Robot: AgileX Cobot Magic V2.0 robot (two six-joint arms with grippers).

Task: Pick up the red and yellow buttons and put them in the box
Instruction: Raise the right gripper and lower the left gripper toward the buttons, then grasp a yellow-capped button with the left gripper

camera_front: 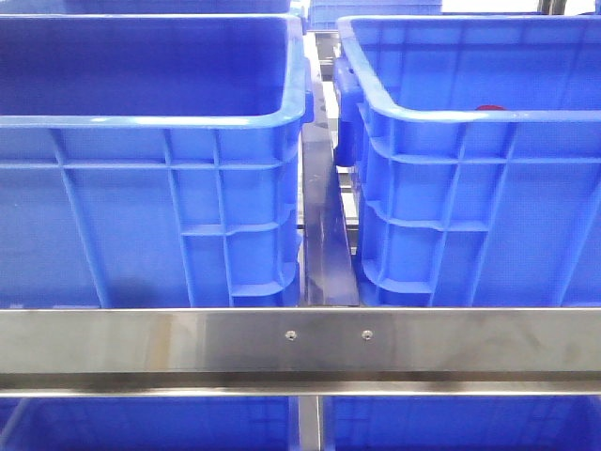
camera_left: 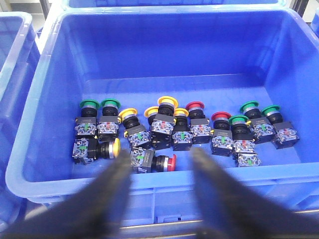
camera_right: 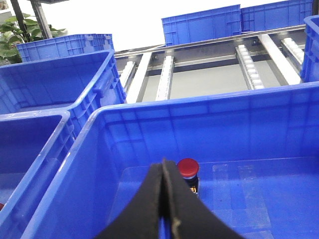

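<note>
steel rail point(camera_front: 300, 343) across the near edge of the front view, two deep blue crates behind it, side by side, a dark metal divider point(camera_front: 329, 235) in the gap between. left crate point(camera_front: 150, 216) showing only ribbed wall and rim from here. right crate point(camera_front: 470, 216) the same, with a red sliver just over its near rim.

from the left wrist: left gripper point(camera_left: 159, 172) hovering over the near rim of a crate point(camera_left: 45, 114), dark fingers point(camera_left: 112, 184) spread wide, gripping nothing, touching nothing. on the crate floor beyond, a loose row of push buttons. nearest, one red button point(camera_left: 167, 163) on its side, cap pointing along the row, and a yellow button point(camera_left: 107, 148) also on its side. farther back, ones lying with caps toward the far wall: yellow buttons point(camera_left: 167, 102) near the middle, red buttons point(camera_left: 195, 106) just beside them, green buttons point(camera_left: 99, 104) at both ends of the row.

from the right wrist: right gripper point(camera_right: 163, 172) with fingertips pressed together, nothing visible between them, above the inside of a crate point(camera_right: 239, 124). just past the tips, a single red button point(camera_right: 188, 169) standing upright on the floor, cap up, long axis vertical; contact with the fingers cannot be told. beyond, more blue crates and roller tracks point(camera_right: 249, 64).
</note>
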